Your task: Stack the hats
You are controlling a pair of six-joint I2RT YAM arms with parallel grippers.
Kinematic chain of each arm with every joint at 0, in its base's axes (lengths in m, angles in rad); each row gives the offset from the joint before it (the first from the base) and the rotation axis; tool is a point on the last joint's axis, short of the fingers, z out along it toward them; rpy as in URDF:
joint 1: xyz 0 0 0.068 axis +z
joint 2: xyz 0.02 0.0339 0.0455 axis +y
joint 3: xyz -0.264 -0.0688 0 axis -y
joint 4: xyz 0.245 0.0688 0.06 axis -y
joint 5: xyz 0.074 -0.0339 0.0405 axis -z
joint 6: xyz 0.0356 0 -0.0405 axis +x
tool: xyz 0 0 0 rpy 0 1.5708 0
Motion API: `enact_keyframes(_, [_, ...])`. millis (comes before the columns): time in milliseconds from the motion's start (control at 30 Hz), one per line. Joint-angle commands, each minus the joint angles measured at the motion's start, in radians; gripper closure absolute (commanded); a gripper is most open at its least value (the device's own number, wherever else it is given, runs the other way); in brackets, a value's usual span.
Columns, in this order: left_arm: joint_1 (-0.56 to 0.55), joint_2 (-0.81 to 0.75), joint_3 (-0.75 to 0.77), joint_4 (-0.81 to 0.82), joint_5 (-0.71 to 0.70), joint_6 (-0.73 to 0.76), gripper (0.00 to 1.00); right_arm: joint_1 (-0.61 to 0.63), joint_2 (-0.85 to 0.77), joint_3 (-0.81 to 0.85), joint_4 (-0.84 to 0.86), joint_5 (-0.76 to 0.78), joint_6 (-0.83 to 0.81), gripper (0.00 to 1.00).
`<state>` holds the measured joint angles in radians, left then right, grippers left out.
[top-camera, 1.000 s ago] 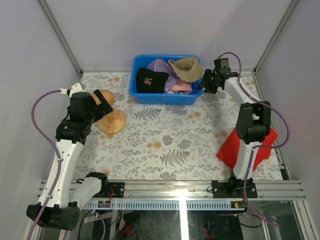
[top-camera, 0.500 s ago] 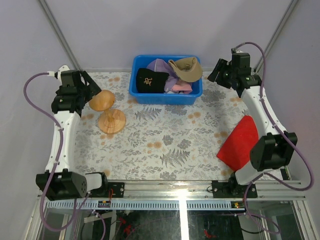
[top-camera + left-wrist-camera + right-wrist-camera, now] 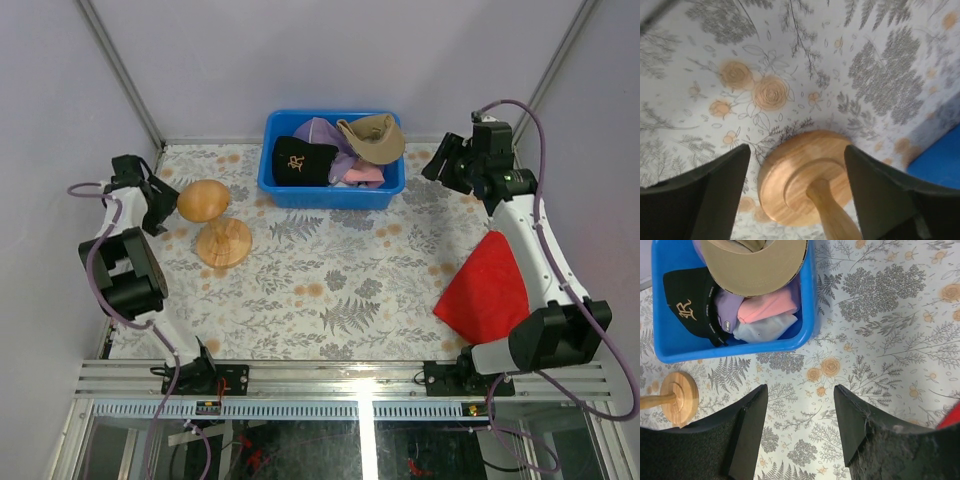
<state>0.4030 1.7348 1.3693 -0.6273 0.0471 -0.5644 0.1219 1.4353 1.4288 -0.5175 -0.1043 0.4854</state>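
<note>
Meanwhile, your left fingers [image 3: 700,195] and right fingers [image 3: 747,437] gape empty; upper centre, the tan hat [image 3: 375,138] topping the blue bin [image 3: 330,197] may slide if nudged.

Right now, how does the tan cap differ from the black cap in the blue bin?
The tan cap is plain; the black cap carries a gold logo. Seen from above, the tan cap tops the pile at the right end; the black cap sits lower at the left end. Both rest in the blue bin.
</note>
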Motion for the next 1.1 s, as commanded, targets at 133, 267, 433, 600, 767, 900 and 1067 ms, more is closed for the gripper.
enact_keyframes(133, [-0.018,0.119,-0.082,0.165,0.184,-0.036,0.33,-0.002,-0.129,-0.019,-0.037,0.061,-0.04,0.37])
enact_keyframes(267, [-0.036,0.162,-0.099,0.159,0.17,-0.009,0.3,-0.003,-0.154,-0.039,-0.039,0.064,-0.038,0.37])
enact_keyframes(433, [-0.052,0.193,-0.139,0.196,0.16,-0.025,0.29,-0.002,-0.172,-0.05,-0.042,0.064,-0.035,0.37])
enact_keyframes(600, [-0.085,0.246,-0.157,0.222,0.149,-0.041,0.28,-0.002,-0.193,-0.073,-0.042,0.062,-0.039,0.37])
enact_keyframes(767, [-0.133,0.284,-0.173,0.231,0.167,-0.063,0.29,-0.002,-0.209,-0.083,-0.055,0.073,-0.055,0.37])
enact_keyframes(900, [-0.214,0.242,-0.234,0.251,0.171,-0.098,0.29,-0.001,-0.21,-0.083,-0.052,0.083,-0.059,0.37])
enact_keyframes(1067, [-0.333,0.156,-0.336,0.276,0.196,-0.17,0.3,-0.002,-0.196,-0.099,-0.039,0.064,-0.06,0.36])
